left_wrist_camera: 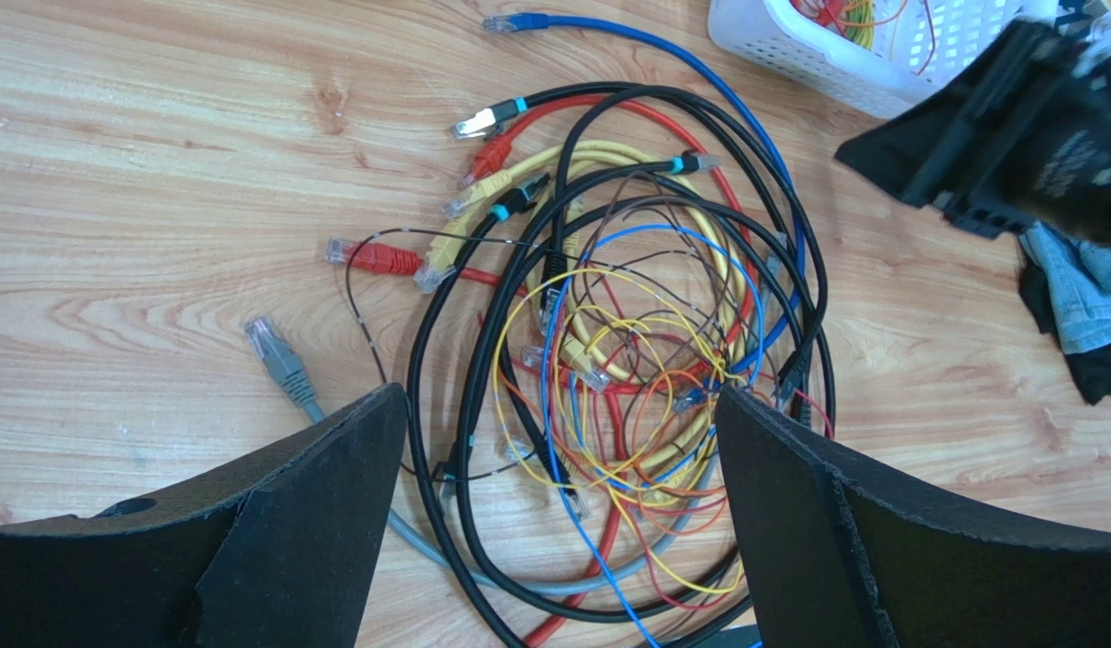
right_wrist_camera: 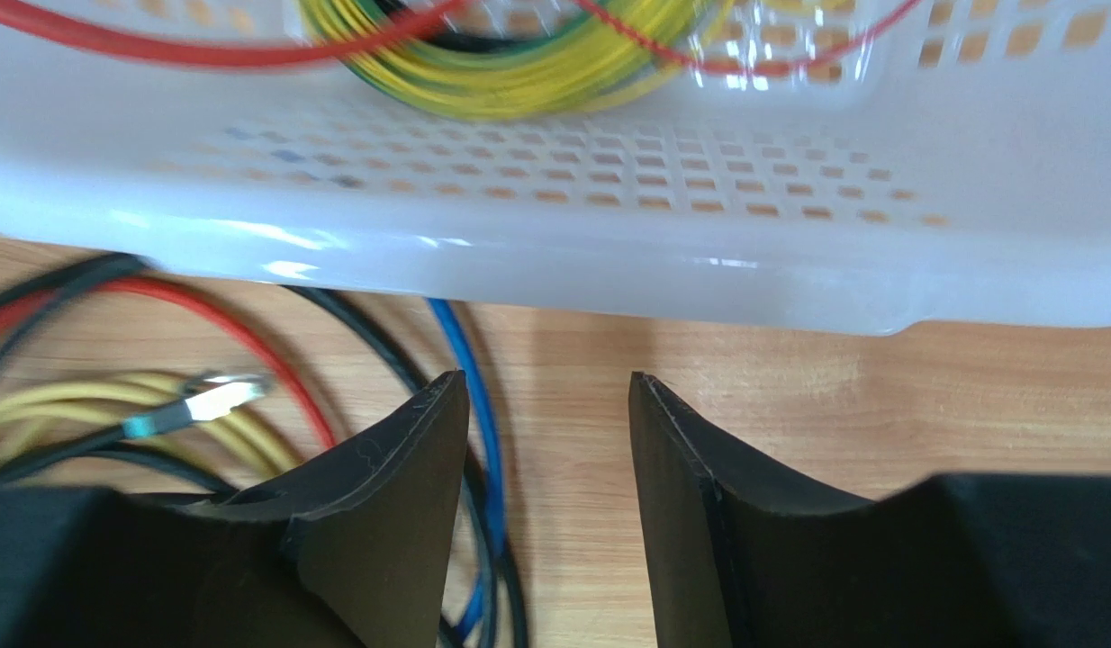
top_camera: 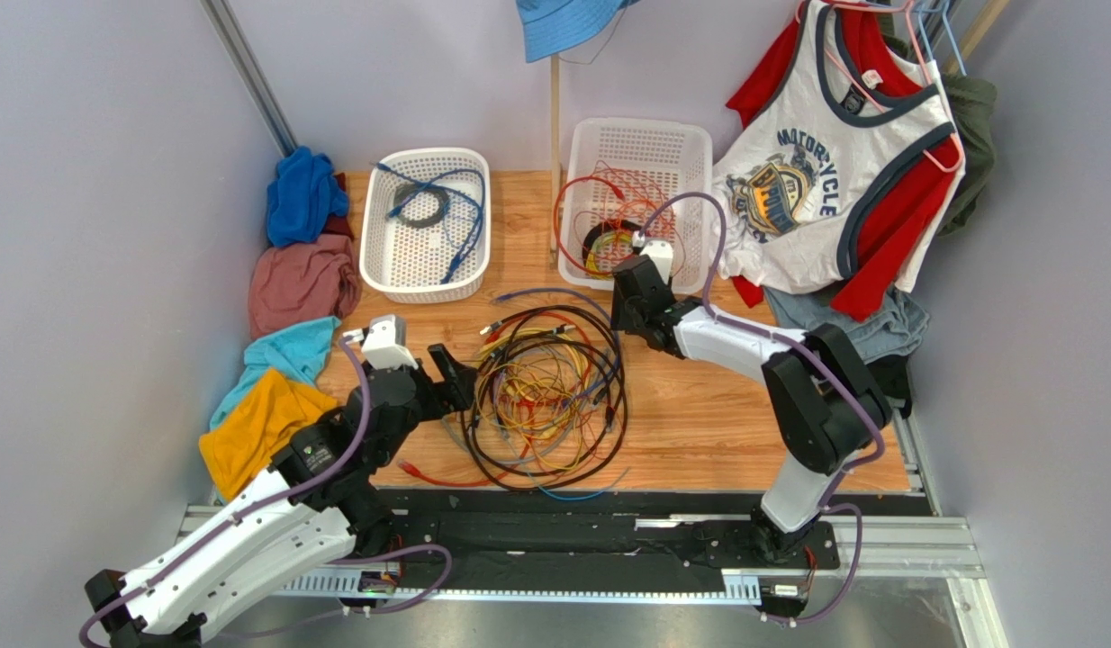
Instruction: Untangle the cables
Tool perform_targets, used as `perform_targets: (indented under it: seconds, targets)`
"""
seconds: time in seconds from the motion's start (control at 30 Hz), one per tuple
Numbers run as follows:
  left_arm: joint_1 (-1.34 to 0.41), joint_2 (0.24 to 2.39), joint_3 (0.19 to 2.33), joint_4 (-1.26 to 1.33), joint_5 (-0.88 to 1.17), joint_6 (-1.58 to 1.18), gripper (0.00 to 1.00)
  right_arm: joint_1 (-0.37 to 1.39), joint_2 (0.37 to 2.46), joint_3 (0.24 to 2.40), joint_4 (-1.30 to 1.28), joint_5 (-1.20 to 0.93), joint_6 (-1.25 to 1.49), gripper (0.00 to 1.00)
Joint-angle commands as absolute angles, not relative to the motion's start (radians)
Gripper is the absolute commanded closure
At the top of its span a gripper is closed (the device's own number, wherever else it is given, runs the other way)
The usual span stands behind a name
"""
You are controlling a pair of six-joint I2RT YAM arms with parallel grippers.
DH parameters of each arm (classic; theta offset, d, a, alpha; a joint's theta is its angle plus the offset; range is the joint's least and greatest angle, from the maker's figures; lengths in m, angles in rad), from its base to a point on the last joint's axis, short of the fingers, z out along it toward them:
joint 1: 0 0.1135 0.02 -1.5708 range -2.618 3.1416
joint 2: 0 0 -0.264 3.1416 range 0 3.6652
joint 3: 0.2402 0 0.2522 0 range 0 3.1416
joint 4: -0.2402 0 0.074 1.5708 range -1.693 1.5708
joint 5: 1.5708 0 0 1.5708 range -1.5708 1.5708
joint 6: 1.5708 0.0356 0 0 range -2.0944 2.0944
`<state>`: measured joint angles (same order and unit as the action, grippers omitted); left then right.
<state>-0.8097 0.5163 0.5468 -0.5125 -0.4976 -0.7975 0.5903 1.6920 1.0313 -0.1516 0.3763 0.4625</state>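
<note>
A wooden bench is seen from above, with two robot arms reaching in from the near edge. At the far left, a heap of coloured cloths lies against the wall. Just beside it stands a white basket.

In front of that basket, the left fingers hover over the near left side of the tangle. They are spread wide and hold nothing.

The cables lie in the middle of the bench, between the two arms. They form a loose round nest of thick black loops with thin yellow, red, orange and blue wires threaded through. Several plug ends stick out on the left side, among them a red plug and a grey plug, and a blue plug sits at the far edge.

The wires look light and limp, the black loops a little springy, and the plugs are likely to snag. A free plug end at the rim of the nest seems the best hold, so that one wire can be drawn out lengthwise.

The right fingers sit low at the far right of the nest, a narrow gap between them with blue and black cables along its left side. Just beyond them is a second white basket holding a yellow-green coil. At the far right hangs a printed vest.
</note>
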Motion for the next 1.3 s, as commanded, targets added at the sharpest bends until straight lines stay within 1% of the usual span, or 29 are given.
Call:
perform_targets:
  seconds: [0.0,0.13,0.23,0.6,0.9,1.1,1.27]
  targets:
    - [-0.805,0.506,0.551,-0.485,-0.482,-0.788,0.07,0.587,1.752,1.039,-0.170,0.416,0.459,0.50]
    - [-0.805,0.506,0.548,-0.488,-0.480,-0.790,0.07,0.587,1.799,1.043,-0.172,0.417,0.456,0.50]
    - [-0.805,0.509,0.546,-0.488,-0.482,-0.793,0.07,0.595,1.798,1.020,-0.135,0.387,0.462,0.50]
    - [-0.805,0.514,0.541,-0.485,-0.466,-0.808,0.07,0.661,1.738,0.983,-0.110,0.399,0.474,0.50]
    - [-0.805,0.483,0.532,-0.505,-0.469,-0.816,0.07,0.696,1.706,0.999,-0.129,0.416,0.476,0.49]
    - [-0.805,0.459,0.514,-0.508,-0.462,-0.828,0.08,0.704,1.724,0.989,-0.114,0.394,0.494,0.49]
    - [-0.805,0.440,0.502,-0.515,-0.462,-0.834,0.07,0.712,1.755,0.989,-0.084,0.325,0.495,0.48]
